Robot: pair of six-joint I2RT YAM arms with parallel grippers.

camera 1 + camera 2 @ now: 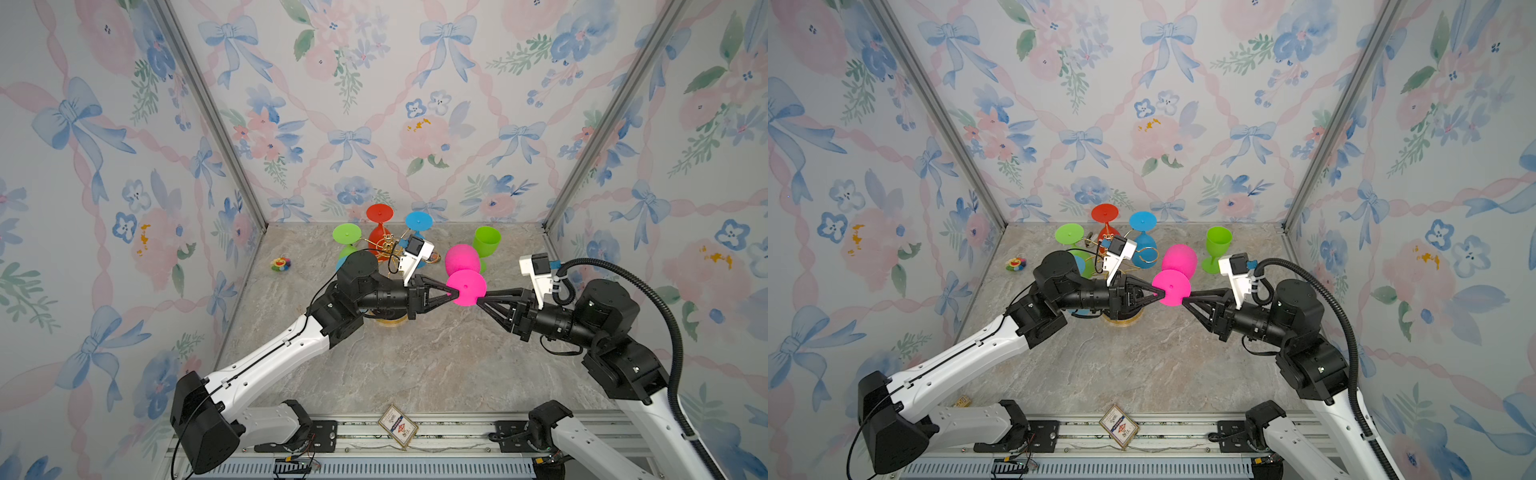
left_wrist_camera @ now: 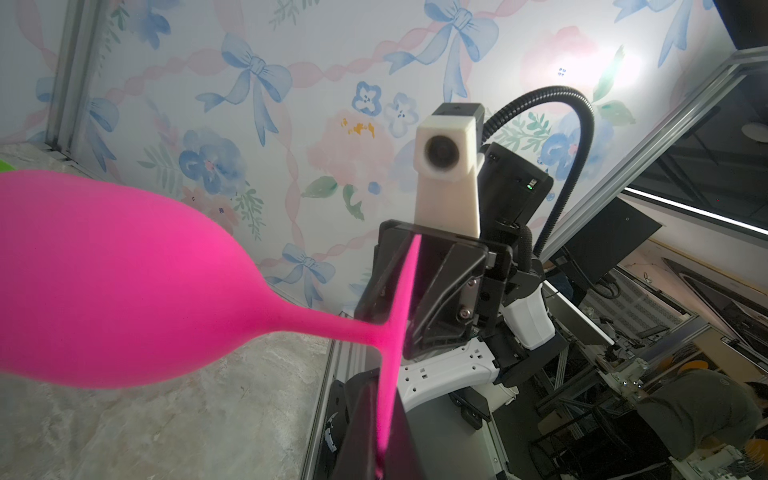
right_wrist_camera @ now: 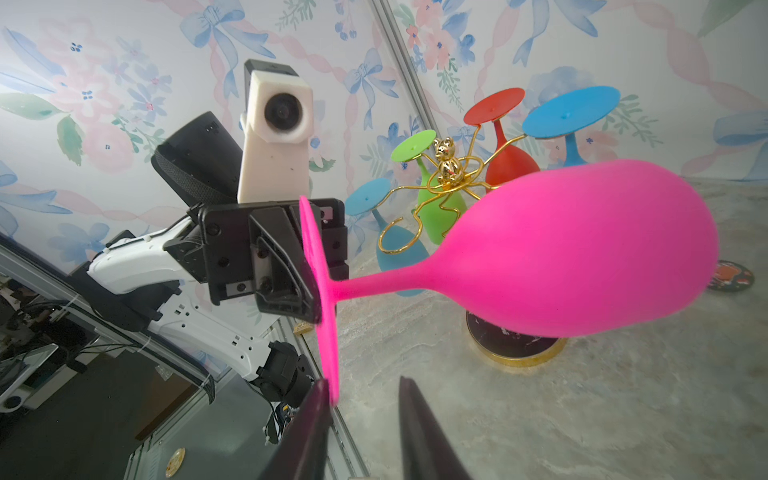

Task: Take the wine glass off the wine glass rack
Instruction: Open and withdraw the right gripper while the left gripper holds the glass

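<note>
1. Far, left of centre: the wine glass rack (image 3: 448, 168). The pink glass hangs clear of its loops.
2. The left gripper (image 1: 454, 294), its arm stretched level to the right, is clamped on the rim of the glass's foot.
3. The pink wine glass (image 1: 465, 286) lies sideways in mid-air, bowl pointing far. It looks matte, light and unbreakable. The stem would be a steadier hold than the thin foot.
4. The right gripper (image 3: 361, 388), its arm reaching left, has its jaws parted beside the foot's opposite edge and grasps nothing.

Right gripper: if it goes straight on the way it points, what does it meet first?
The foot of the pink wine glass: its rim sits at the tips of the open right gripper. Just beyond, the left gripper, shut on the foot's opposite edge, faces it; that gap is unclear.
</note>
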